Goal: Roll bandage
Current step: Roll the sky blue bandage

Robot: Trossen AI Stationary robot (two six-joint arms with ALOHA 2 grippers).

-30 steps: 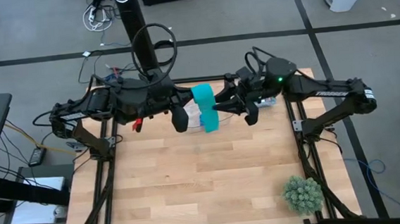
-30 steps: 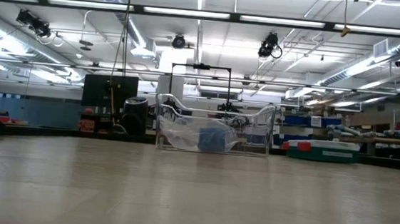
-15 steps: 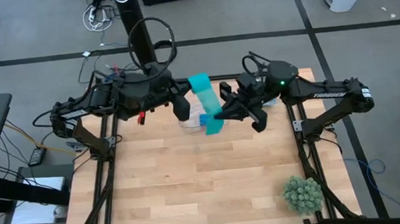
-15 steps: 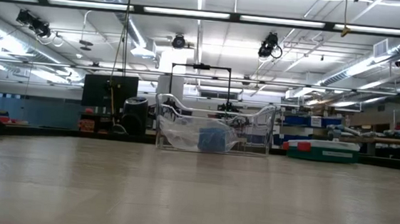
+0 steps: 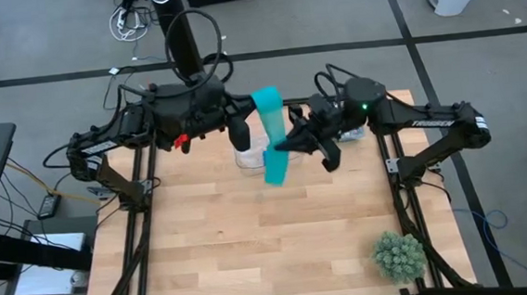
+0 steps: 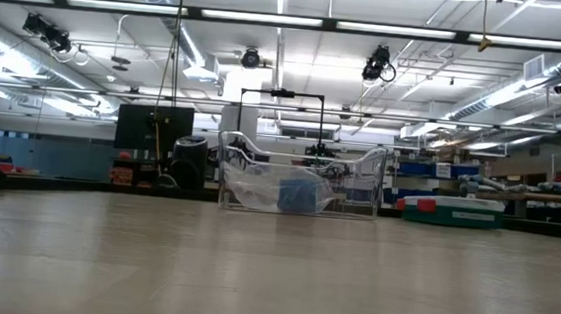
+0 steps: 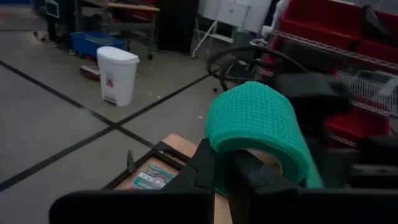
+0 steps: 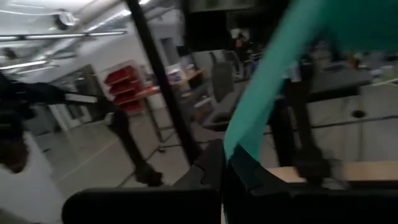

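Above clear bin [image 6: 300,186] (blue roll [image 6: 298,196] inside), both claws pinching bandage [image 5: 272,138]

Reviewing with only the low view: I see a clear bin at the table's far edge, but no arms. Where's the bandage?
Observer: The teal-green fabric bandage hangs in the air between both arms, near the clear plastic bin.
Operator: What holds it?
Observer: The left gripper is shut on its curled upper end.
Operator: And the right arm?
Observer: The right gripper is shut on the flat strip lower down.
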